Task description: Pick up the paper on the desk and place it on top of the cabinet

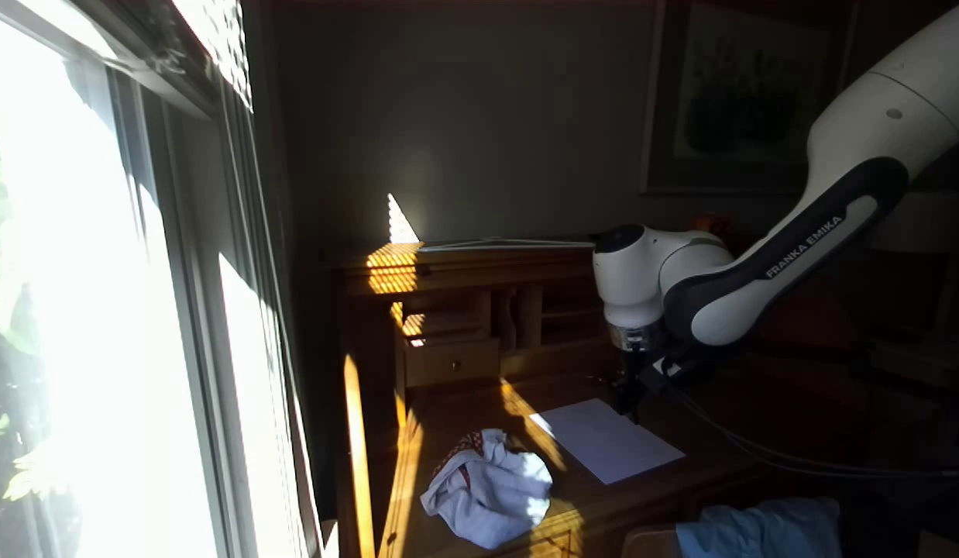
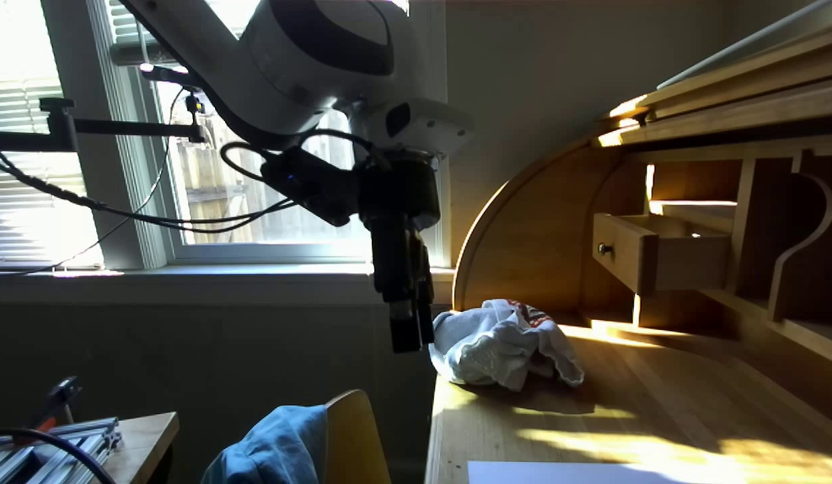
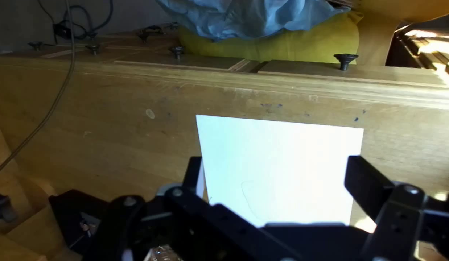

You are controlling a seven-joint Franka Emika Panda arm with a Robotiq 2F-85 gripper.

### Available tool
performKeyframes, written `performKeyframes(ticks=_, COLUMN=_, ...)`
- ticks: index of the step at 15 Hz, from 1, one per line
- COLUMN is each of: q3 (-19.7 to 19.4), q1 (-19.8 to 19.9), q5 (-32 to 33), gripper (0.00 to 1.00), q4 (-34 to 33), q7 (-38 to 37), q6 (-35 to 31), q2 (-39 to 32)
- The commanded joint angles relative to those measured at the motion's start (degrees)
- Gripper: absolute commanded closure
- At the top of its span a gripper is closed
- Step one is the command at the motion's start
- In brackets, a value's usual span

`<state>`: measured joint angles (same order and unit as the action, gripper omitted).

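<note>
The white paper (image 1: pixel 611 443) lies flat on the wooden desk (image 1: pixel 727 434). Only its edge shows at the bottom of an exterior view (image 2: pixel 564 473). In the wrist view the paper (image 3: pixel 282 145) fills the space between the fingers, with a faint curved line on it. My gripper (image 3: pixel 275 163) is open and empty, its fingers wide apart. It hangs above the paper, pointing down, in both exterior views (image 1: pixel 628 418) (image 2: pixel 412 339). The cabinet top (image 1: pixel 479 257) is the upper ledge of the desk's hutch, also seen in an exterior view (image 2: pixel 745 87).
A crumpled white cloth (image 1: pixel 491 488) with a red pattern lies beside the paper. A small drawer (image 2: pixel 621 252) stands pulled out under the ledge. A thin white flat object (image 1: pixel 510 244) lies on the ledge. A chair with a blue cloth (image 2: pixel 275 444) stands at the desk's front.
</note>
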<state>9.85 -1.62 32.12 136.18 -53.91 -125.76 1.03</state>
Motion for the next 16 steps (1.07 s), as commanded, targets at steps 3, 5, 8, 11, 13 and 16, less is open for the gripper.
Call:
performKeyframes(ticks=3, q3=-3.78, q1=-1.20, q5=0.00, gripper=0.00, q4=-1.79, q7=-1.25, q6=-9.40, q2=-7.65)
performKeyframes(ticks=5, q3=-4.93, q1=-1.59, q5=0.23, gripper=0.00, q4=-2.42, q7=-1.82, q6=-12.56, q2=-9.82)
performKeyframes(ticks=8, q3=-6.93, q1=-2.87, q5=0.95, gripper=0.00, q4=-3.89, q7=-4.36, q6=-15.39, q2=-12.59)
performKeyframes(ticks=11, q3=-8.53, q1=-4.33, q5=0.38, gripper=0.00, q4=-5.38, q7=-6.59, q6=-15.77, q2=-14.93)
performKeyframes(ticks=13, q3=-9.56, q1=-5.30, q5=0.56, gripper=0.00, q4=-6.02, q7=-8.36, q6=-16.48, q2=-16.13)
performKeyframes(ticks=16, q3=-10.67, q1=-6.13, q5=-0.09, gripper=0.00, q4=-6.44, q7=-8.83, q6=-18.23, q2=-17.71)
